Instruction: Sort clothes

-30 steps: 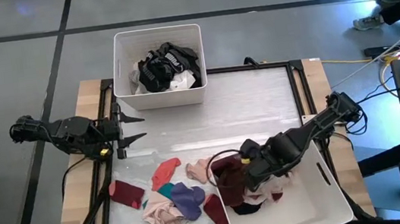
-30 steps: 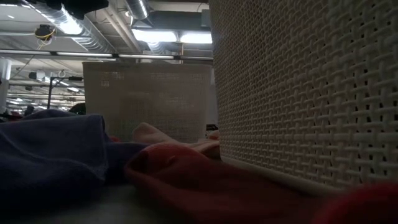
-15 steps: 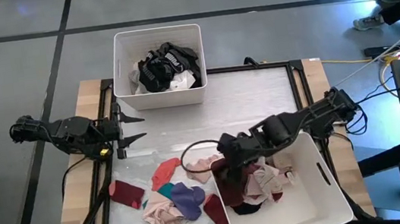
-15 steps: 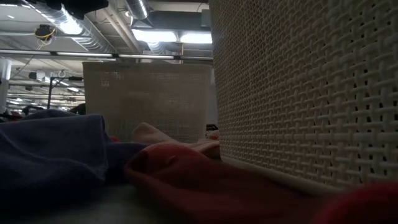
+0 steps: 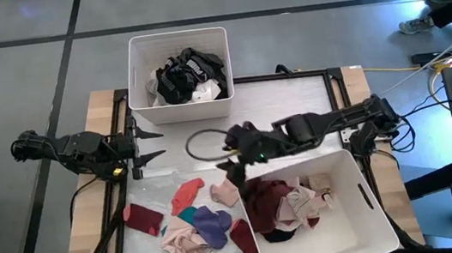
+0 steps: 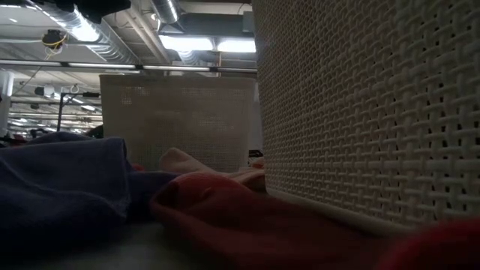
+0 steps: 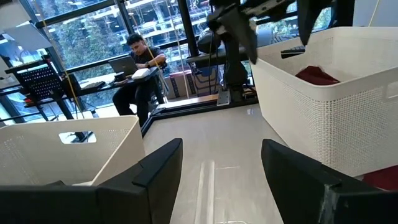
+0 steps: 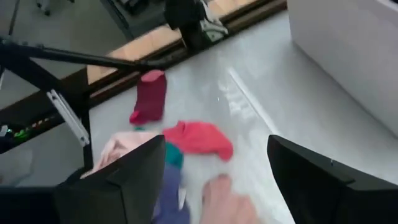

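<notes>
Two white bins stand on the table (image 5: 292, 101): the far bin (image 5: 176, 44) holds black and white clothes (image 5: 187, 75), the near bin (image 5: 367, 221) maroon and pink ones (image 5: 286, 204). More loose clothes (image 5: 193, 221) lie just left of the near bin. Beyond that pile, the right gripper (image 5: 229, 150) hovers with jaws wide and empty. Well left of the near bin, the left gripper (image 5: 149, 146) waits, jaws also spread.
</notes>
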`<state>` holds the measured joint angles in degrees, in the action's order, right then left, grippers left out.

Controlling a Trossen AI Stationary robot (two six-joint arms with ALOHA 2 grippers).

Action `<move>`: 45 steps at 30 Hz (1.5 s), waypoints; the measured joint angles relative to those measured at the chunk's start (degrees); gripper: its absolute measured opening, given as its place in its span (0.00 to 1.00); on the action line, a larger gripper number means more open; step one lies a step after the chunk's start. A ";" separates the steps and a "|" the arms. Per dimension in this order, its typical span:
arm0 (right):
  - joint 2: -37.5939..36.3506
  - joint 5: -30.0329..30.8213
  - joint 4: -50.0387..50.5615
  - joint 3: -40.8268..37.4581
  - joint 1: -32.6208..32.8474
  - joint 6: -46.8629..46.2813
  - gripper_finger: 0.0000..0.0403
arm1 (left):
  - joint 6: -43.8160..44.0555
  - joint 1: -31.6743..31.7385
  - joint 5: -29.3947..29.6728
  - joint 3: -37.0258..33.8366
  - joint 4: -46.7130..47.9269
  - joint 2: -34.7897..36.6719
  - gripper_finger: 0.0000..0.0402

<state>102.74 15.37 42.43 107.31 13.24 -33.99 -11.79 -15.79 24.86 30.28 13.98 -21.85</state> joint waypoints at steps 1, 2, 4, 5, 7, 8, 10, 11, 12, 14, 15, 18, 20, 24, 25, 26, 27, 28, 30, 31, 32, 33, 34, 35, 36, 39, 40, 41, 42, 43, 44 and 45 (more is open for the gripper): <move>0.71 -0.28 -1.31 0.00 -0.69 1.56 0.70 | 0.00 -0.01 0.00 0.00 0.00 0.00 0.52; 1.50 -0.70 -2.71 0.00 -1.36 3.12 0.70 | 0.00 0.00 0.00 0.00 -0.02 0.04 0.52; 3.59 -1.84 -5.31 0.00 -2.58 6.50 0.70 | -0.13 -0.01 -0.01 0.00 -0.05 0.07 0.52; 4.69 -2.62 -6.21 0.00 -3.23 8.16 0.70 | -0.16 -0.01 -0.01 0.01 -0.05 0.07 0.52; 6.98 -4.63 -6.93 0.00 -4.46 10.46 0.70 | -0.18 -0.02 -0.01 0.00 -0.03 0.04 0.52; 8.22 -5.96 -7.03 0.00 -5.10 10.95 0.70 | -0.18 -0.01 -0.01 0.00 -0.04 0.04 0.52; 10.61 -8.43 -6.53 -0.01 -6.27 11.68 0.70 | -0.18 -0.02 0.00 0.00 -0.05 0.04 0.52; 11.81 -9.50 -5.96 -0.06 -6.74 11.74 0.70 | -0.18 -0.02 0.00 0.02 -0.03 0.04 0.52; 13.09 -10.74 -5.63 -0.07 -7.11 11.73 0.70 | -0.18 0.00 -0.02 0.00 -0.02 0.04 0.52; 15.12 -13.65 -5.05 -0.07 -7.62 11.75 0.70 | -0.18 0.00 -0.02 0.01 -0.02 0.04 0.52; 16.12 -14.93 -4.56 -0.07 -7.83 11.78 0.70 | -0.18 0.00 -0.01 0.01 -0.02 0.04 0.52; 18.75 -19.19 -4.20 -0.07 -7.67 11.82 0.70 | -0.18 -0.02 -0.02 0.00 -0.02 0.00 0.52; 20.26 -20.57 -4.01 -0.09 -7.52 11.97 0.70 | -0.18 0.00 0.00 0.02 -0.02 0.00 0.52; 22.56 -21.43 -3.41 -0.09 -6.78 12.75 0.70 | -0.18 0.00 0.00 0.02 -0.02 0.00 0.52; 23.09 -21.47 -3.31 -0.09 -6.49 13.23 0.70 | -0.18 -0.01 -0.02 0.02 -0.02 0.00 0.52; 23.61 -21.43 -3.20 -0.09 -6.34 13.37 0.70 | -0.18 0.00 0.00 0.00 0.00 0.00 0.52; 24.05 -21.40 -3.25 -0.09 -6.08 13.57 0.70 | -0.18 -0.02 0.00 0.00 0.00 0.00 0.52; 24.40 -21.41 -3.24 -0.09 -6.06 13.87 0.70 | -0.18 -0.02 -0.01 0.00 0.00 0.00 0.52; 24.93 -21.86 -3.35 -0.09 -5.78 14.61 0.70 | -0.18 -0.02 -0.01 0.01 0.00 0.00 0.52; 25.03 -22.02 -3.19 -0.11 -5.71 14.90 0.70 | -0.18 -0.01 0.00 0.00 0.00 0.00 0.52; 25.44 -22.02 -3.48 -0.11 -5.64 15.15 0.70 | -0.18 -0.02 0.00 0.00 0.00 0.00 0.52; 25.70 -22.06 -4.10 -0.11 -5.58 15.25 0.70 | -0.18 0.00 0.00 0.00 0.00 0.00 0.52; 25.90 -22.32 -3.80 -0.11 -5.40 15.29 0.70 | -0.18 -0.02 0.00 0.02 0.00 0.00 0.52; 26.27 -22.47 -3.19 -0.14 -5.33 15.31 0.70 | -0.18 -0.02 -0.01 0.01 0.02 0.00 0.52; 26.77 -22.50 -3.56 -0.15 -5.31 15.40 0.70 | -0.18 -0.02 0.00 0.00 0.04 0.02 0.52; 27.83 -22.52 -3.39 -0.15 -5.29 15.35 0.70 | -0.17 -0.02 0.00 0.00 0.11 0.00 0.52; 28.11 -22.52 -3.82 -0.15 -5.29 14.93 0.70 | -0.18 0.00 0.00 0.00 0.11 0.00 0.52; 28.50 -22.52 -3.51 -0.15 -5.29 14.90 0.70 | -0.18 -0.02 -0.01 0.00 0.13 0.00 0.52; 28.76 -22.59 -3.60 -0.15 -5.29 14.92 0.70 | -0.16 -0.01 -0.01 0.01 0.13 0.00 0.52; 28.88 -22.69 -3.51 -0.15 -5.29 14.92 0.70 | -0.17 -0.02 -0.02 0.00 0.13 0.00 0.52; 28.92 -22.68 -3.31 -0.15 -5.29 14.93 0.70 | -0.18 -0.02 -0.02 0.00 0.13 0.00 0.52; 29.15 -22.68 -3.56 -0.14 -5.30 14.92 0.69 | -0.16 0.00 0.00 0.00 0.13 0.00 0.52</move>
<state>131.89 -7.31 38.87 107.17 7.93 -19.07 -11.94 -15.79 24.86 30.28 14.11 -21.85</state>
